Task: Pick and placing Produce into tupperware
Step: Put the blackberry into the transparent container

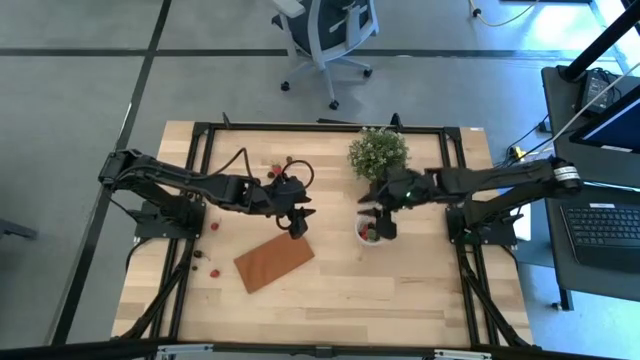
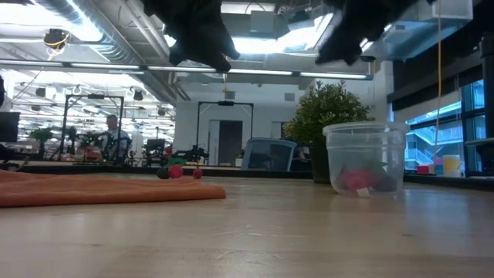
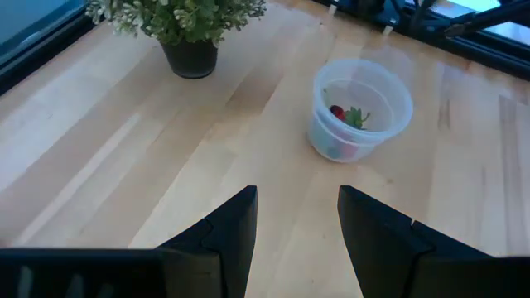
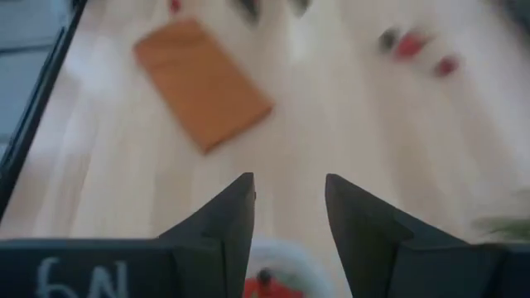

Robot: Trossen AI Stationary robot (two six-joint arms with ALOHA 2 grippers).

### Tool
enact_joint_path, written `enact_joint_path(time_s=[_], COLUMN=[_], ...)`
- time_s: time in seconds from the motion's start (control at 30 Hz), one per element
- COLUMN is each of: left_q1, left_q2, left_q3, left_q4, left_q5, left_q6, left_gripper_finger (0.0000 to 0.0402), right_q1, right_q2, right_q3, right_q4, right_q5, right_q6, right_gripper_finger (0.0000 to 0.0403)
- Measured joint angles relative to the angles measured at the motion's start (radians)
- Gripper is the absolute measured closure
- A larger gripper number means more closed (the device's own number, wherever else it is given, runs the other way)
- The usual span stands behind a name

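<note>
Fruit already lies inside the clear cup (image 1: 369, 231), red pieces with a green leaf, and the right gripper (image 1: 383, 226) hangs well above and beyond its rim with its fingers parted and nothing between them, so the step in hand looks like a drop just made. Across the table, the left gripper (image 1: 297, 223) hovers just beyond the far corner of the brown board (image 1: 273, 263), its fingers open and empty. The next move likely calls for reaching the loose berries (image 1: 281, 166) near the far edge or those (image 1: 210, 267) by the left arm's base, clear of the potted plant (image 1: 378, 152) behind the cup.
</note>
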Motion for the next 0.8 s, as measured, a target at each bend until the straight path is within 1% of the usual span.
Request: enact_joint_path(time_s=[0.07, 0.2, 0.3, 0.37, 0.53, 0.6, 0.67, 0.8], left_q1=[0.013, 0.064, 0.093, 0.106, 0.134, 0.165, 0.213, 0.314], left_q2=[0.0, -0.001, -0.001, -0.001, -0.001, -0.001, -0.001, 0.0], left_q3=[0.0, 0.0, 0.0, 0.0, 0.0, 0.0, 0.0, 0.0], left_q4=[-0.009, -0.095, -0.166, -0.183, -0.185, -0.211, -0.27, -0.396], left_q5=[0.009, 0.103, 0.113, 0.113, 0.106, 0.081, 0.082, 0.1], left_q6=[-0.038, -0.121, -0.128, -0.128, -0.09, -0.14, -0.194, -0.208], left_gripper_finger=[0.0235, 0.0211, 0.0189, 0.0179, 0.0176, 0.0176, 0.0177, 0.0181], right_q1=[-0.014, -0.041, -0.065, -0.081, -0.113, -0.123, -0.13, -0.15], right_q2=[-0.02, -0.058, -0.086, -0.096, -0.103, -0.103, -0.103, -0.103], right_q3=[0.055, 0.117, 0.124, 0.124, 0.124, 0.124, 0.124, 0.124], right_q4=[-0.048, -0.104, -0.101, -0.108, -0.121, -0.122, -0.121, -0.11], right_q5=[0.036, 0.106, 0.129, 0.138, 0.144, 0.144, 0.144, 0.144], right_q6=[-0.026, -0.064, -0.068, -0.065, -0.053, -0.038, -0.034, -0.012], right_gripper_finger=[0.0251, 0.0251, 0.0251, 0.0251, 0.0251, 0.0251, 0.0251, 0.0251])
